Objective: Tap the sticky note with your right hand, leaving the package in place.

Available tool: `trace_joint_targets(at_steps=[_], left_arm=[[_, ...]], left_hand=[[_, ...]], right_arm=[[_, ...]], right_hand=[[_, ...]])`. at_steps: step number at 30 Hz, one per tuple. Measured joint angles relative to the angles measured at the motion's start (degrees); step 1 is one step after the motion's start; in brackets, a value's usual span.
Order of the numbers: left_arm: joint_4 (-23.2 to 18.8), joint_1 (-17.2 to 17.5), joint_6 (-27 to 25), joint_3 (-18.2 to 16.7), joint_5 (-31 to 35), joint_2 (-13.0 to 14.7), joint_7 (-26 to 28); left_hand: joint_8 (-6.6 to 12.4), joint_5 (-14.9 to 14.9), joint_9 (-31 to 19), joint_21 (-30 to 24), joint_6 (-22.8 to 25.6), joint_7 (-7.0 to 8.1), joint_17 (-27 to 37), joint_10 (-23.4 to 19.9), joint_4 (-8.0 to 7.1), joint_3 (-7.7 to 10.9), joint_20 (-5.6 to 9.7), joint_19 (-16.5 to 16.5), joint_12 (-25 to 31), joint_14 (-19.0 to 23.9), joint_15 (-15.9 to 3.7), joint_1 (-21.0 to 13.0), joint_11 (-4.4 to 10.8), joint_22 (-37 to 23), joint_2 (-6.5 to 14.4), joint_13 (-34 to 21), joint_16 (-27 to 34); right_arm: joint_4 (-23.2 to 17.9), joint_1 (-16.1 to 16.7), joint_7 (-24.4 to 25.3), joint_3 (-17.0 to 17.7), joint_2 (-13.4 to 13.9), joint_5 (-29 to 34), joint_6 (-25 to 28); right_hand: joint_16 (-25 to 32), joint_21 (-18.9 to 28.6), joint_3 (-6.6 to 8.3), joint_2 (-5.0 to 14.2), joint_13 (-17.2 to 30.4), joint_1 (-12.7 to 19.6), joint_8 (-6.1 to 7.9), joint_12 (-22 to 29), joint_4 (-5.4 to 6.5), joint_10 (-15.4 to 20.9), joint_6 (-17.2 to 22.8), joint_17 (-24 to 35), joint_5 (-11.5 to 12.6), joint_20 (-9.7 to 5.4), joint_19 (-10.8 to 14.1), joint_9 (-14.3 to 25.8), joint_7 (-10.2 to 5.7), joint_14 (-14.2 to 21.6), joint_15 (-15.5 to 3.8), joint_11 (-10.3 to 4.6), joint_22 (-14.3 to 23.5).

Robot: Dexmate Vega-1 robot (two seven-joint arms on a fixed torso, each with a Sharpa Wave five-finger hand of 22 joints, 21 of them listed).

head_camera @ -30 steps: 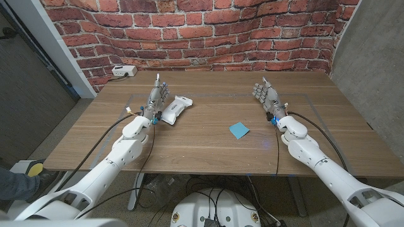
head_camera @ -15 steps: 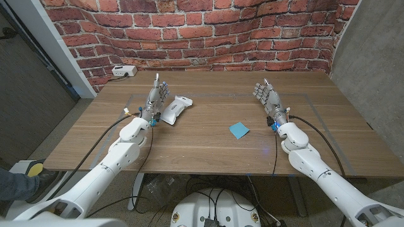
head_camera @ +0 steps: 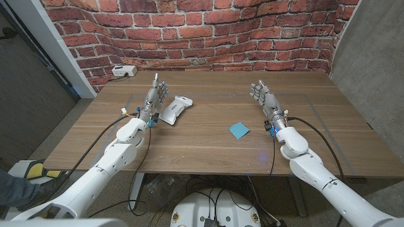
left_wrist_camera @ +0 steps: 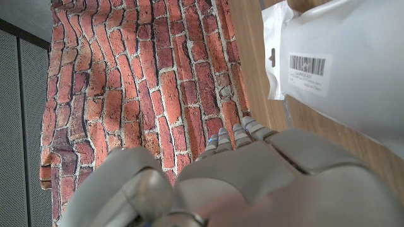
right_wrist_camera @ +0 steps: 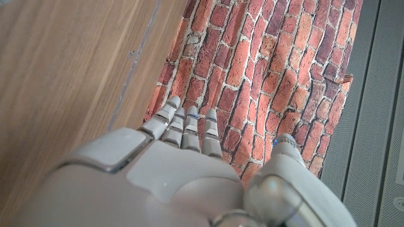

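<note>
**Sticky note untouched; both robot hands empty**

While the right robot hand (head_camera: 265, 99) hovers edge-on above the desk with fingers extended and slightly apart, holding nothing, the sticky note (head_camera: 238, 130) lies flat on the desk (head_camera: 202, 148), near that hand, toward the desk's middle and on the robot's side of it. Hand and note are apart; no contact is made.

Handling, as judged: the note is a thin paper square, very light and limp, likely to slide or lift at a corner under a sideways push. No grip is called for; a short downward touch of the fingertips on its centre should suffice.

The package (head_camera: 174, 108) is a white flat pouch, seen with a barcode label in the left wrist view (left_wrist_camera: 341, 63). It appears light and smooth, easily shifted if brushed. The left robot hand (head_camera: 156, 98) hovers just beside it, fingers extended, empty; whether they touch cannot be told.

Count: one sticky note, one package, two robot hands.
</note>
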State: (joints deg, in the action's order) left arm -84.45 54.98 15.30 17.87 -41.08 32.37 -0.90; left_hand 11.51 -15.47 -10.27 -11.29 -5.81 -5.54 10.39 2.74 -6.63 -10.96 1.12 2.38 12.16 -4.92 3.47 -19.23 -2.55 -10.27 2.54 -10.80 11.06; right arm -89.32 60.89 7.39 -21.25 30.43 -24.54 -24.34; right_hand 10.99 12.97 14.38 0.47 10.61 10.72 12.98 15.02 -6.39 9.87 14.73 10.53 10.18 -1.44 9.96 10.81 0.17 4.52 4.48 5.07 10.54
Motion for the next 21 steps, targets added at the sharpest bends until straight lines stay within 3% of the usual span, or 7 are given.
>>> trace_joint_targets(at_steps=[15, 20, 21], left_arm=[[-3.3, 2.1, 0.2, -0.6, 1.5, 1.5, 1.1], [-3.9, 2.7, 0.3, -0.8, 1.6, 1.7, 1.3], [-4.0, 2.9, 0.9, -0.9, 1.8, 1.7, 1.6]], left_hand=[[0.00, 0.0, 0.0, 0.0, 0.3, 0.30, 0.0, -0.4, 0.17, 0.17, -0.32, -0.3, 0.0, 0.6, 0.03, -0.6, -0.07, 0.0, 0.6, 0.0, 0.0], [0.00, 0.0, 0.0, 0.0, 0.6, -0.01, 0.0, -0.8, 0.16, 0.16, -0.32, -0.3, 0.0, 1.1, 0.10, -0.6, 0.20, 0.0, 0.6, 0.0, 0.0], [0.00, 0.0, 0.0, 0.0, 0.6, -0.01, 0.0, -0.8, 0.16, 0.16, -0.32, -0.3, 0.0, 1.1, 0.10, -1.0, 0.20, 0.0, 1.0, 0.0, 0.0]], right_arm=[[-8.2, 4.5, 6.7, -0.1, 2.6, 11.2, 1.7], [-8.5, 4.8, 9.3, -0.1, 2.7, 14.6, 2.7], [-10.6, 6.4, 10.4, 0.3, 3.2, 16.0, 3.2]], right_hand=[[-0.2, -0.5, -0.40, -0.15, 0.0, -0.8, 0.00, -0.4, 0.40, 0.1, 0.9, 0.0, 0.0, 0.42, -0.8, 0.0, -0.90, -0.5, 0.25, -0.42, 0.0], [-0.6, -1.2, -0.39, -0.14, 0.0, -0.8, 0.36, -0.4, 0.40, -0.1, 2.1, 0.0, 0.0, 1.16, -2.6, 0.0, -1.64, -2.3, 0.55, -0.51, 0.0], [-0.8, -1.4, -0.49, -0.15, 0.0, -0.8, 0.40, -0.6, 0.49, -0.3, 2.7, 0.0, 0.2, 1.48, -3.3, 0.0, -1.78, -2.9, 0.59, -0.73, 0.0]])
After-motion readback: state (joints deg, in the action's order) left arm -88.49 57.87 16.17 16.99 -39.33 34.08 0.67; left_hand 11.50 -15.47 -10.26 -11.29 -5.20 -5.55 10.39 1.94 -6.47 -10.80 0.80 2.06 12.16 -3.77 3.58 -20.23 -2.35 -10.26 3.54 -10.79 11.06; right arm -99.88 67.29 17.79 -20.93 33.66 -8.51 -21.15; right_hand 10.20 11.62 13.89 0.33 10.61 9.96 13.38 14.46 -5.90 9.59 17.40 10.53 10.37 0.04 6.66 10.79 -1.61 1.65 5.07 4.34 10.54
